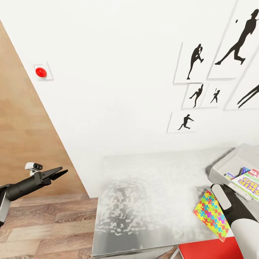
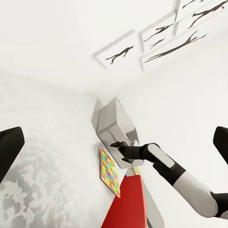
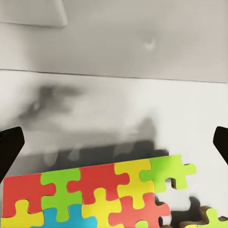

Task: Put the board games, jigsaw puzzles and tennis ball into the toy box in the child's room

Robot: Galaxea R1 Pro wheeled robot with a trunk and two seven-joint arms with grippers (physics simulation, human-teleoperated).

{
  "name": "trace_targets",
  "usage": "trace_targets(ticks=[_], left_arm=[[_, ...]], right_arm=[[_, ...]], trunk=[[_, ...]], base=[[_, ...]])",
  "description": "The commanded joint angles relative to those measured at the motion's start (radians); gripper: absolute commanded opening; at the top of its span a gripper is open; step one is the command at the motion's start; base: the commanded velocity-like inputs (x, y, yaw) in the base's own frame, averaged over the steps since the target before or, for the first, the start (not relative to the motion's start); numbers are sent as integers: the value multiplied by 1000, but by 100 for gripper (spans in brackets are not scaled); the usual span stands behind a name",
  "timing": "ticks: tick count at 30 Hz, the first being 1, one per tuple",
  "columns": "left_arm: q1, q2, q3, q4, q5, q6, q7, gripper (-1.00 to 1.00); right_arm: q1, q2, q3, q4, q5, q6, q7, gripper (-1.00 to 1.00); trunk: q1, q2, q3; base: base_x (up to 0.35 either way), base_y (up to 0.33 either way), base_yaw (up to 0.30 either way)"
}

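One pale grey desk point(image 1: 151, 201) stands against the white wall. At its far right sits the toy box point(image 1: 230, 162) with board games point(image 1: 250, 183) inside. Just beside it, nearer, one jigsaw puzzle point(image 1: 210, 214) lies flat. Over the puzzle, the right hand point(image 2: 116, 145) is spread apart; the left hand point(image 1: 57, 173), over the floor, is spread apart too.

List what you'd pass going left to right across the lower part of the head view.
left gripper → table → jigsaw puzzle → toy box
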Motion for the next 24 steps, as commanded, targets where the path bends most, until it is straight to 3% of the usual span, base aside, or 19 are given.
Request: trace_targets(ticks=[1,24], left_arm=[[-1,0,0,0,-1,11,-4,100],[-1,0,0,0,-1,11,-4,100]], right_arm=[[-1,0,0,-1,-4,6,-5,100],[-1,1,1,18,-3,6,-5,100]], trunk=[[1,-2,-2],[1,-2,-34]], base=[[0,0,0],[0,0,58]])
